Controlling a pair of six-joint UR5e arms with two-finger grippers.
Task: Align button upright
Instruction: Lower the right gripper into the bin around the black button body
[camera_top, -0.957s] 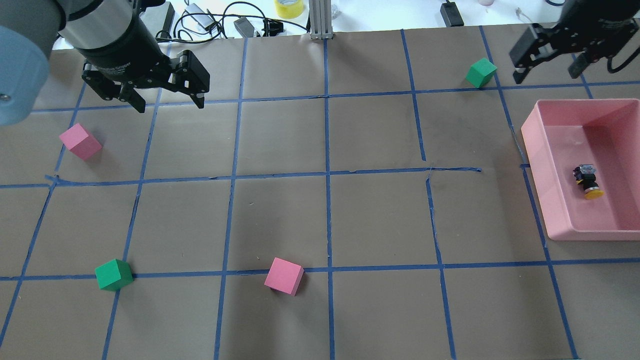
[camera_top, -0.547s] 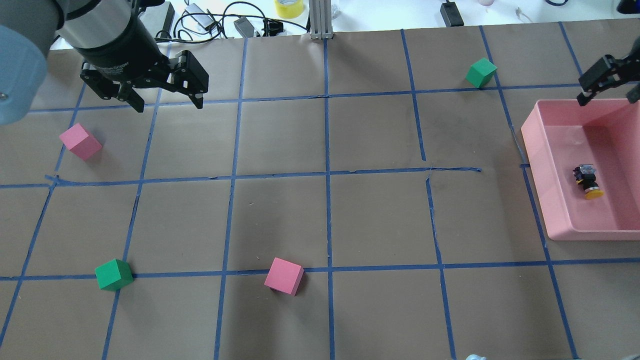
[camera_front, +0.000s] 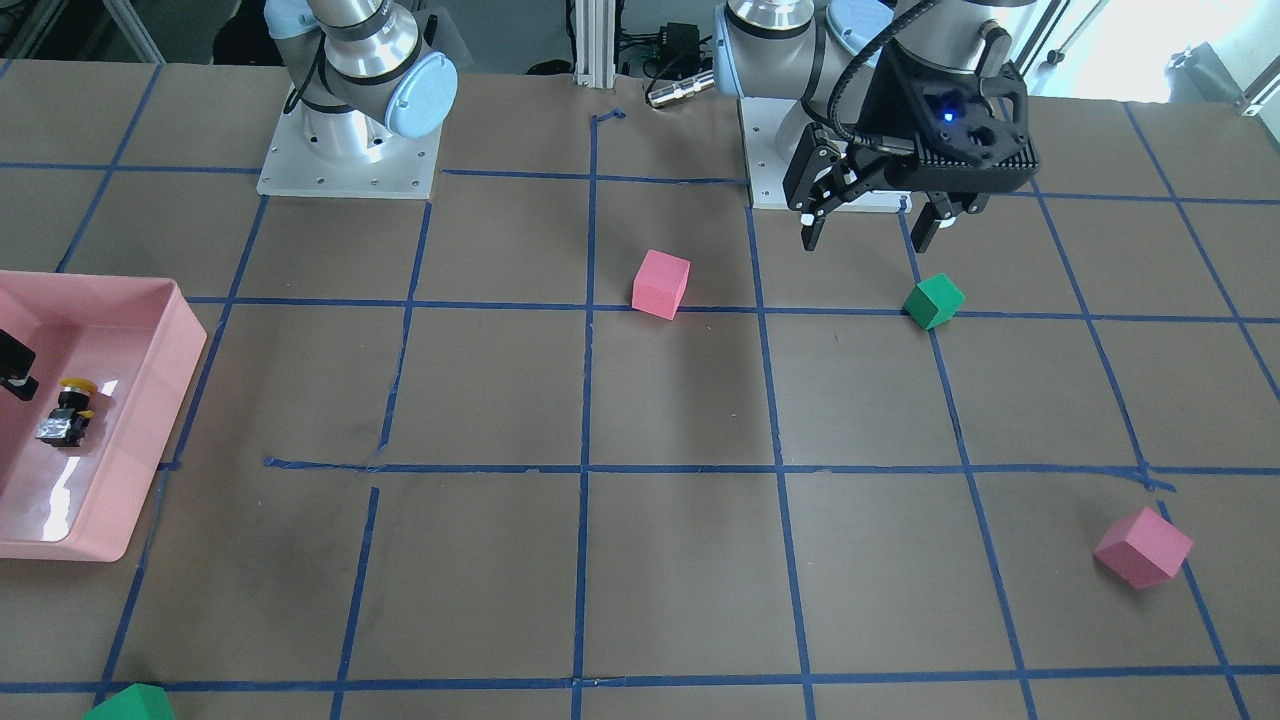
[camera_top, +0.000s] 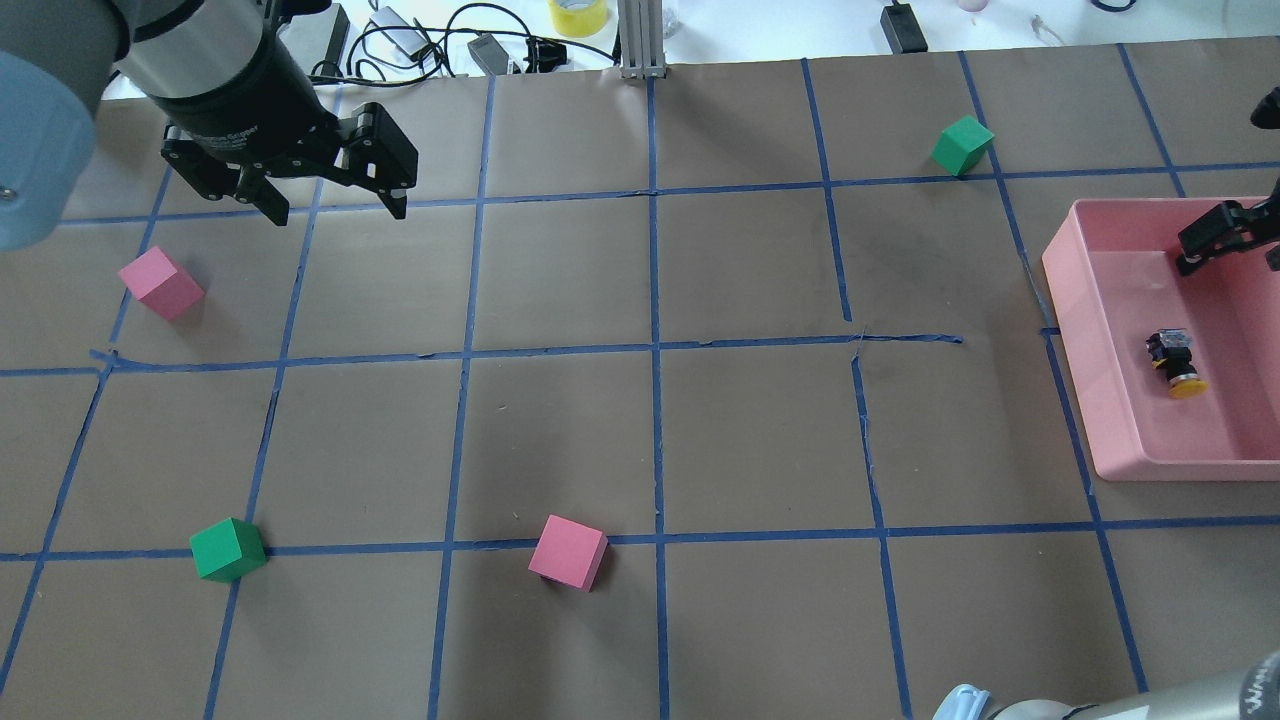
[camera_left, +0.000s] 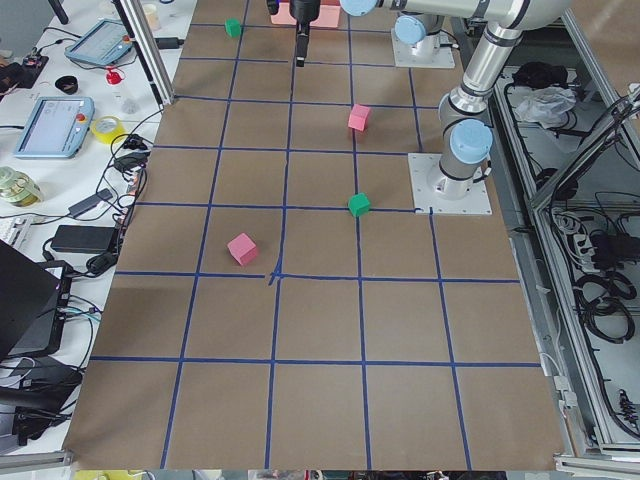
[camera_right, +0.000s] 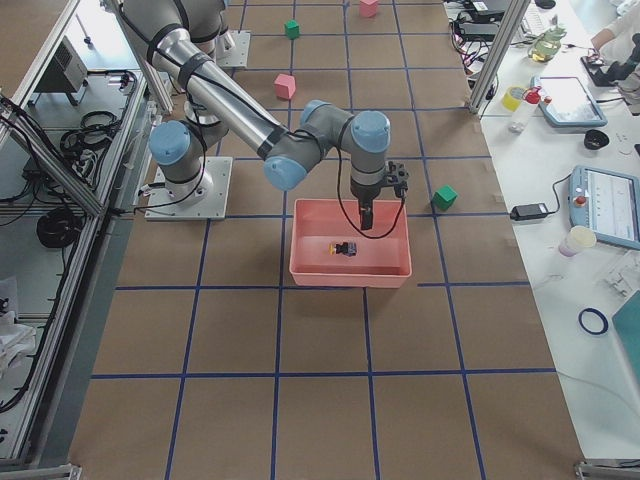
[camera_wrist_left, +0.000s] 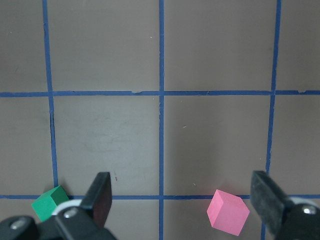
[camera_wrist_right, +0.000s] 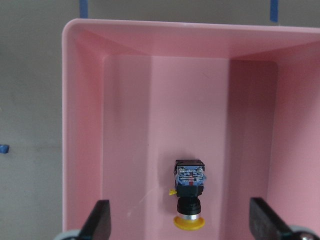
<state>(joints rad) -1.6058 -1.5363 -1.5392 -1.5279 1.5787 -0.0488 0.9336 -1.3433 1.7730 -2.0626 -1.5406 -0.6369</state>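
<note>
The button (camera_top: 1175, 362) lies on its side in the pink tray (camera_top: 1085, 330), its yellow cap toward the robot. It also shows in the right wrist view (camera_wrist_right: 189, 192) and the front view (camera_front: 68, 410). My right gripper (camera_top: 1230, 262) is open and empty. It hangs over the tray, above the button and apart from it. Its fingers (camera_wrist_right: 99, 220) frame the button in the right wrist view. My left gripper (camera_top: 338, 210) is open and empty, high over the table's far left.
Foam cubes lie on the brown gridded table: a pink cube (camera_top: 161, 283) and a green cube (camera_top: 227, 549) on the left, a pink cube (camera_top: 568, 552) near the middle front, a green cube (camera_top: 962, 145) at the far right. The tray has raised walls.
My right gripper has moved to the right and down, over the pink tray. The left arm has hardly moved. The button has not moved.
</note>
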